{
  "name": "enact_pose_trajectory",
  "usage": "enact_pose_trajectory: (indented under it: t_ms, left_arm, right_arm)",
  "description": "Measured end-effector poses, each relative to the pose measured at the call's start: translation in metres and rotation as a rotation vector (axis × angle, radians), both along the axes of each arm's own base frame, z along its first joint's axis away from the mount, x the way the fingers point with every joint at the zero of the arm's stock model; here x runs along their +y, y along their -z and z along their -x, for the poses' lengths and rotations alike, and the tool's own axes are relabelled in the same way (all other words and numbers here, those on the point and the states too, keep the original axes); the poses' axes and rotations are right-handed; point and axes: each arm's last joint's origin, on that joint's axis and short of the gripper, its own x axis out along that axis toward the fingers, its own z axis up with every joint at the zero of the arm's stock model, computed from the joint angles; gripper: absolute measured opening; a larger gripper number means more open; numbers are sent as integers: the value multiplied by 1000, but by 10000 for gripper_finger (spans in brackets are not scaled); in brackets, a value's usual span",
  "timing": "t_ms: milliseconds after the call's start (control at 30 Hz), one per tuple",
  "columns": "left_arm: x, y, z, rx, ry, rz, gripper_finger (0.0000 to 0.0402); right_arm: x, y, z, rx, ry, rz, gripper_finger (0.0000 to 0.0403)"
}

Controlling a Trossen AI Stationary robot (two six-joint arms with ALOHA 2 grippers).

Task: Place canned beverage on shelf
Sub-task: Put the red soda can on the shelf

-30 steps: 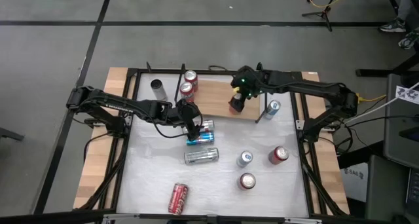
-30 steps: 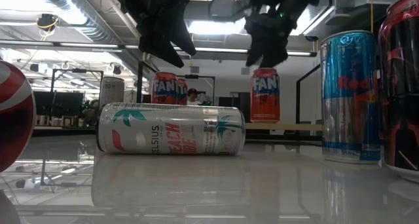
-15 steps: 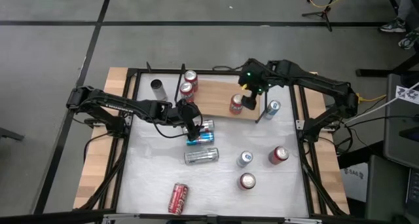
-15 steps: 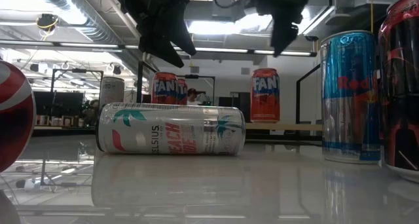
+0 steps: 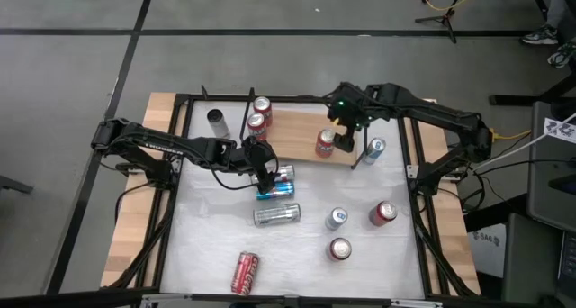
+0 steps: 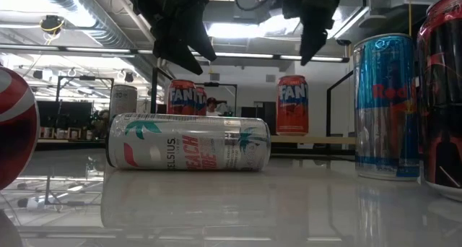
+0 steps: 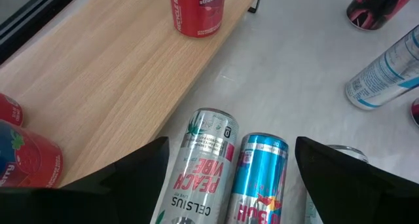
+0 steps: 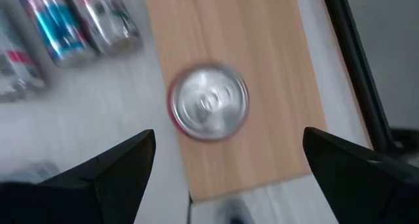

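Right pincer (image 5: 345,139) is above the shelf (image 5: 297,132), jaws spread wide, nothing in them. A red can (image 5: 325,143) stands upright on the shelf's right part, just beside the pincer and clear of it; the right wrist view looks straight down on its silver top (image 8: 209,101) with wood on every side but the left. Reads as a completed placement for that can. Two more red cans (image 5: 259,114) stand at the shelf's left end.

Left pincer (image 5: 262,170) hangs over a pair of cans lying side by side on the bench (image 5: 378,254) just in front of the shelf: a silver can (image 7: 200,165) and a blue can (image 7: 255,178). Jaws wide, either side of the pair in the wrist view, gripping nothing.

Step in hand looks like the right arm backing away from its can, then the next pick, left arm. It likely needs to descend and close on one can only; they touch, so a clean grip is tricky. The can then needs standing upright in the free middle of the shelf.

Further cans sit on the bench, some upright, some on their sides.
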Motion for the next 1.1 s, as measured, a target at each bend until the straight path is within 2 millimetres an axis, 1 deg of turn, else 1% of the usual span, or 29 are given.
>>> enact_pose_trajectory:
  t_ms: [200,400,600,733,833,1100]
  left_arm:
    - [0,0,0,0,0,0,323]
    - [0,0,0,0,1,-1,323]
    - [0,0,0,1,1,-1,323]
    - [0,0,0,1,1,-1,323]
    - [0,0,0,1,1,-1,323]
    - [0,0,0,0,1,-1,323]
  right_arm:
    - [0,-2,-5,-62,-22,-27,376]
    - [1,-2,-5,-74,-40,-64,376]
    - [1,-2,-5,-76,-40,-63,376]
    - [0,0,-9,-78,-39,-63,376]
    - [-2,5,-14,-70,-35,-60,376]
    - [-7,27,-29,4,-28,-81,376]
